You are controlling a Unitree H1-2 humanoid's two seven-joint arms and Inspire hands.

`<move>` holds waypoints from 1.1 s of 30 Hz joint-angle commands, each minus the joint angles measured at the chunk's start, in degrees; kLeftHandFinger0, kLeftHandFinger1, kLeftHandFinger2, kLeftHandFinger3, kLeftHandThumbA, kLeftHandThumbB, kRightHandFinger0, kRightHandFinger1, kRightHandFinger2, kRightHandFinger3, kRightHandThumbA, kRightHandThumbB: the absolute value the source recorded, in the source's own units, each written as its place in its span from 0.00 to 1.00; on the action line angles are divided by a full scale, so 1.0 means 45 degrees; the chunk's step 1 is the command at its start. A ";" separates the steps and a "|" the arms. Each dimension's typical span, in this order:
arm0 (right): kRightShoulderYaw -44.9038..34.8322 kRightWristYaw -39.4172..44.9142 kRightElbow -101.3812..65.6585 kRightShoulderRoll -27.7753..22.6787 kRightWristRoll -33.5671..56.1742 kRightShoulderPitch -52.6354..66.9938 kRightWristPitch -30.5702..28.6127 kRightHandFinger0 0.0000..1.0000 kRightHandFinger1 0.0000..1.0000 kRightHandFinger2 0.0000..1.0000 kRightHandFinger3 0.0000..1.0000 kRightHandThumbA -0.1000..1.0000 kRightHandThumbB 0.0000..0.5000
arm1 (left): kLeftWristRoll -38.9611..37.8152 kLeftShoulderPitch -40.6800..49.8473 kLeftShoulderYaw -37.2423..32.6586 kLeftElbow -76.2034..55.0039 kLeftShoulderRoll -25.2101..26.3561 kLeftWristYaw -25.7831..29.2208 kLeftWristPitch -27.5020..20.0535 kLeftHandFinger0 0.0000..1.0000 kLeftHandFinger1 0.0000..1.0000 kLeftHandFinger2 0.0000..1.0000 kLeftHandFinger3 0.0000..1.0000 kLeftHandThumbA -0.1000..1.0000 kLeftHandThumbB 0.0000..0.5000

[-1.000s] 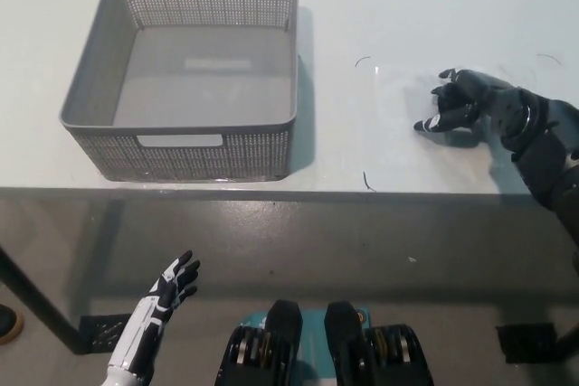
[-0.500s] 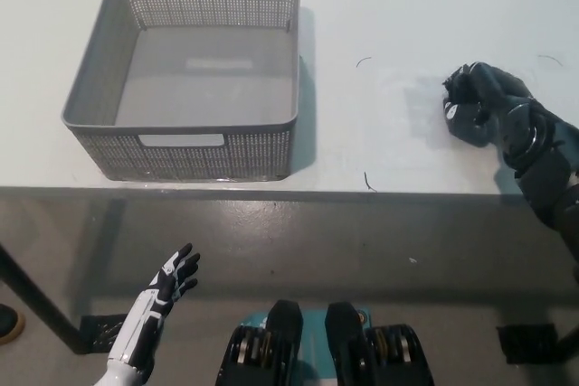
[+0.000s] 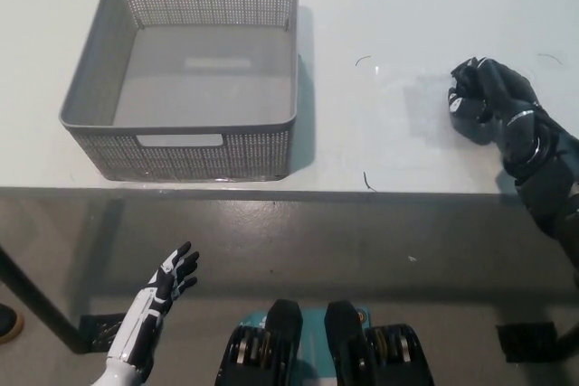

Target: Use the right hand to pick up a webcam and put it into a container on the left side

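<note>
Basket (image 3: 109,133) sits well apart from right robot hand (image 3: 488,101), curled, contents unclear; left robot hand (image 3: 172,279) spread, empty.

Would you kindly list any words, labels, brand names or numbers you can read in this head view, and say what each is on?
None can be read.
Grey basket: perforated walls, no label visible.
White table: only thin dark marks, no lettering.
Right hand: closed on the table; no print can be made out there.
Left hand: no readable print.

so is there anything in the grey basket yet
No, the grey basket shows only its bare floor, and the right hand is over the table far to its right.
</note>
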 commanded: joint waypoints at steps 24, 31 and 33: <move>-0.1703 0.0876 -0.7778 -0.0036 0.0437 -0.4385 0.1759 0.00 0.40 0.79 0.89 0.00 0.38 | -0.0069 -0.0504 0.0089 -0.0348 0.0361 -0.0189 -0.0089 1.00 1.00 1.00 1.00 1.00 0.32; -0.1226 0.0818 -0.6886 0.1749 0.0255 -0.5171 0.1294 0.00 0.35 0.75 0.89 0.00 0.38 | -0.0019 -0.0539 0.0028 -0.0375 0.0293 -0.0165 0.0038 1.00 1.00 1.00 1.00 1.00 0.41; -0.1151 0.0700 -0.6478 0.2147 0.0255 -0.5364 0.1277 0.00 0.37 0.76 0.88 0.00 0.42 | 0.0026 -0.0530 -0.0001 -0.0470 0.0288 -0.0161 0.0157 1.00 1.00 1.00 1.00 1.00 0.45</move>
